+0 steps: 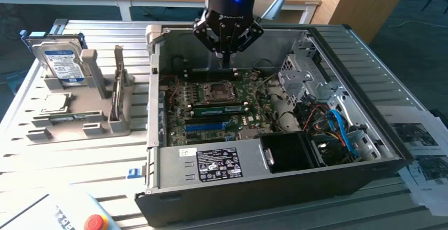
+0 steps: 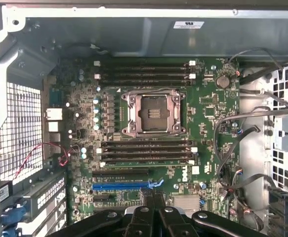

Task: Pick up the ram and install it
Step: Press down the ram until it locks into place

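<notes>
Seating the ram: gripper shut and empty over the board

Judging from the exterior view, the ram (image 1: 217,109) is the green strip just below centre frame, standing on edge in a slot between the CPU socket (image 1: 213,91) and the blue slot (image 1: 208,126). It is not in the gripper. The angle is poor, so whether it is fully home or only resting in the slot can't be told.

Around it are the motherboard (image 1: 210,117) and the open computer case (image 1: 280,183), with the power supply (image 1: 210,161) along the lower edge of the frame.

The gripper (image 1: 225,58) hangs upper centre in the exterior frame, above the far bank of slots and clear of the ram. Its fingers are pressed together and pinch nothing. In the wrist view the fingertips (image 2: 153,196) meet over the blue slot (image 2: 121,186), with nothing between them.

The step in hand looks like seating or checking.
- Use the joined fingertips as a pusher.
- Centre them on the stick's top edge, not its chips.
- Press straight down, with no tilt.
- Keep the load even along the length so both end latches close.
- Stay off the socket's metal frame and the loose cables (image 1: 336,125) on the exterior view's right.

A holder (image 1: 77,119) with a hard drive (image 1: 62,62) sits well apart on the exterior view's left.
</notes>
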Controlling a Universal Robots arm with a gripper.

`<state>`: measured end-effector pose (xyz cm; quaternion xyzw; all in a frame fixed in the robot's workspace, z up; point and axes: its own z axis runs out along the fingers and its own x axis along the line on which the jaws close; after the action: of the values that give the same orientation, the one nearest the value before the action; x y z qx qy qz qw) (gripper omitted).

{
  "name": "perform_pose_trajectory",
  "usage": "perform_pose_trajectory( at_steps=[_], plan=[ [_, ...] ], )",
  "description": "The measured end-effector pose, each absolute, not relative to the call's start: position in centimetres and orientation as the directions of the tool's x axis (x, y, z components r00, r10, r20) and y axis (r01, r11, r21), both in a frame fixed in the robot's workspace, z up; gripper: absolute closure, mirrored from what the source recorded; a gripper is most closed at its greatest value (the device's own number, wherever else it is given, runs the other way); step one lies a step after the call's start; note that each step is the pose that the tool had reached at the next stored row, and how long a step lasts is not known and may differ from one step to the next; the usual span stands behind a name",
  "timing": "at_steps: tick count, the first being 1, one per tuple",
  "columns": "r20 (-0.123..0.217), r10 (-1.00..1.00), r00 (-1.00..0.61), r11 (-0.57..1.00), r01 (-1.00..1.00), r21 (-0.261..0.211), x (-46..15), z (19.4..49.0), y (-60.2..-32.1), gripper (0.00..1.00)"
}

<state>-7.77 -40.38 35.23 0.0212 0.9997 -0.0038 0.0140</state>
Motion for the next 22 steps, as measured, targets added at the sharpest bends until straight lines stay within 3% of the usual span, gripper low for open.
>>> perform_pose_trajectory(
  at_steps=[16, 22],
  plan=[
    [-0.026, 0.044, -0.999, 0.999, 0.043, 0.025, -7.77, 35.23, -40.39, 0.9],
    [-0.007, 0.044, -0.999, 0.999, 0.043, 0.026, -7.77, 35.23, -40.39, 0.9]
  ],
)
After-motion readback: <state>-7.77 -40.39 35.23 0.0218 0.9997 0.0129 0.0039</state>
